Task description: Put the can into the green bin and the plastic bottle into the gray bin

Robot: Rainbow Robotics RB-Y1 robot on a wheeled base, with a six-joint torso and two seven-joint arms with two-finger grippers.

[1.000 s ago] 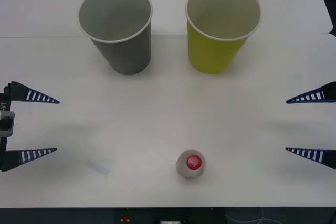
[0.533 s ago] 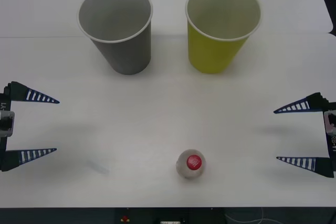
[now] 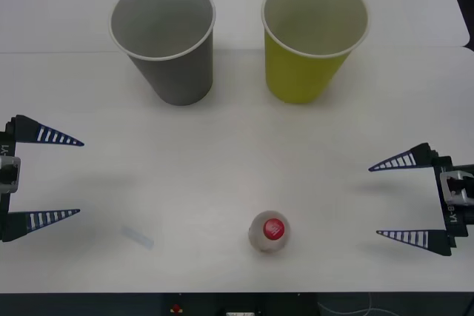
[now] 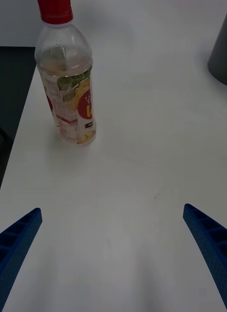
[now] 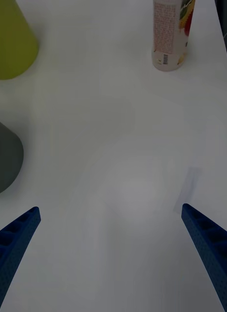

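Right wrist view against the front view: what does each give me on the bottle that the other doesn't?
Right wrist alone: the plastic bottle seen side-on, upright, its clear body and red-orange label plain, near the table edge.

Front alone: both bin mouths, the gray bin and the green bin, side by side beyond the bottle; the left gripper at the table's left edge, jaws open.

Both: the red-capped bottle standing free, and the right gripper with jaws open, short of the bottle and touching nothing.
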